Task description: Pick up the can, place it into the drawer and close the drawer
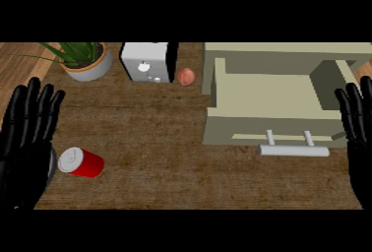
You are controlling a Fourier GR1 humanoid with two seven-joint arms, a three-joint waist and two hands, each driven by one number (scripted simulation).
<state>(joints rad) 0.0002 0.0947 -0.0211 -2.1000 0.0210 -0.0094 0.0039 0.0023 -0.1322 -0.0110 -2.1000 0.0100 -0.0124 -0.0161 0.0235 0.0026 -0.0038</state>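
Near the lower left corner of the brown wooden table sits the red cylindrical can, its pale silver top turned toward the upper left of the head view. It rests on the table surface, just beside the left hand, and no hand holds it.

That black left hand stands at the view's left edge with its fingers straight, slightly spread and pointing up; they grasp nothing. The black right hand shows at the right edge, partly cut off, its fingers likewise straight, apart and upright, next to the drawer's right side.

On the right half of the table, the pale beige drawer is pulled out of its pale beige cabinet, its inside open to view. A grey bar handle on two short posts juts from the drawer's front panel toward the lower edge. The can is well apart from the drawer, across the table from it.

Along the far edge stand a green leafy plant in a grey pot, a white boxy appliance beside it, and a small reddish-brown egg-shaped object between the appliance and the cabinet.
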